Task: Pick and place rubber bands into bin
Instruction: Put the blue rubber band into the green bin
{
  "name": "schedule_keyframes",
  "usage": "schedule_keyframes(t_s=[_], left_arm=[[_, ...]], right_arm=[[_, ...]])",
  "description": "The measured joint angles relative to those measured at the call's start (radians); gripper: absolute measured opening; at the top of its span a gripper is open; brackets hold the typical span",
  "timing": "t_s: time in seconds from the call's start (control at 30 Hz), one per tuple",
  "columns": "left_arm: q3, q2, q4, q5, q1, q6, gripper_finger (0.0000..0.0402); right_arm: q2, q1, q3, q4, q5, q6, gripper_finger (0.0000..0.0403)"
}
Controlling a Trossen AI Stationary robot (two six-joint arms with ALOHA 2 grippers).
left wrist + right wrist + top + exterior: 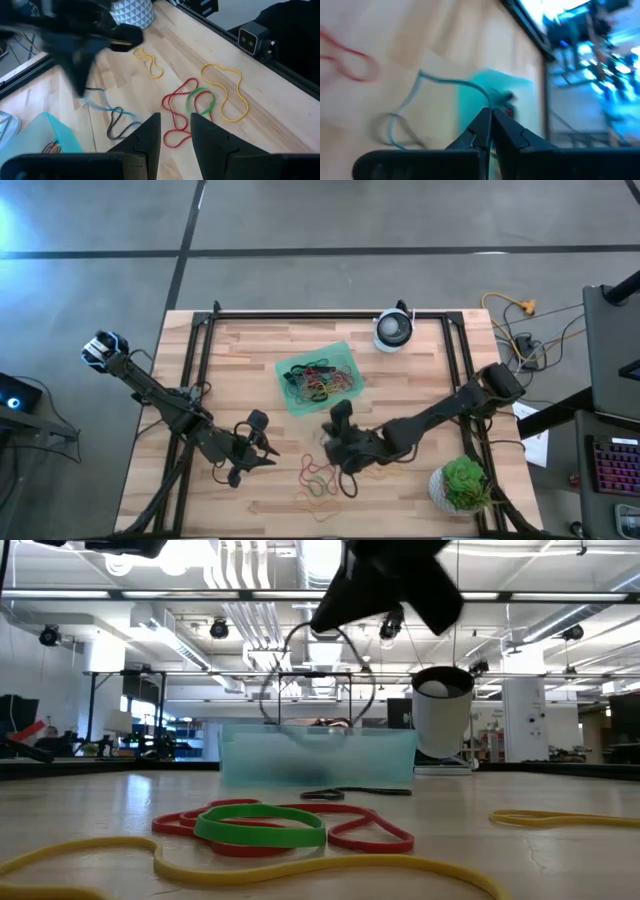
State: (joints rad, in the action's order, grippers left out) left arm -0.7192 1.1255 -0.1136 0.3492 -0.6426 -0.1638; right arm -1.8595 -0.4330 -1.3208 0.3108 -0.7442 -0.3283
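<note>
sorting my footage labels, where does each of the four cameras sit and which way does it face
High view: above the table, looking straight down; both arms show, with the bin.
Low view: at tabletop height, looking level across; the right gripper hangs above a band.
Left wrist view: on the left arm, facing loose rubber bands; the open left gripper shows.
Right wrist view: on the right arm, facing the bin; the shut right gripper pinches a band.
All views share the bin.

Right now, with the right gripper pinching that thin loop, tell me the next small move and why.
Probably carry the right gripper across until it is over the translucent green plastic bin, then open. Its fingers are shut on a thin dark rubber band that hangs lifted in front of the bin, not over it. The left gripper waits open above the red, green and yellow bands on the wooden table.
</note>
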Motion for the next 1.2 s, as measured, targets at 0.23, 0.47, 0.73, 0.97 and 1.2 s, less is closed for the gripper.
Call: schedule_keyframes(t_s=[0.23,0.47,0.73,0.97,1.2], left_arm=[[0.007,0.0,-0.001,0.0,0.0,0.0,0.0091],[0.007,0.0,-0.001,0.0,0.001,0.001,0.0091],[0.009,0.0,-0.009,0.0,0.001,0.002,0.0091],[0.01,0.0,-0.009,0.0,0.001,0.002,0.0091],[0.01,0.0,-0.009,0.0,0.001,0.002,0.0091]], right_arm=[[0.001,0.093,-0.129,0.135,-0.052,0.002,0.0009],[0.004,0.226,-0.158,0.158,-0.047,-0.017,0.0009],[0.009,0.402,-0.133,0.269,0.041,0.172,0.0009],[0.009,0.49,-0.082,0.277,0.193,0.256,0.0009],[0.009,0.503,-0.042,0.275,0.206,0.293,0.0009]])
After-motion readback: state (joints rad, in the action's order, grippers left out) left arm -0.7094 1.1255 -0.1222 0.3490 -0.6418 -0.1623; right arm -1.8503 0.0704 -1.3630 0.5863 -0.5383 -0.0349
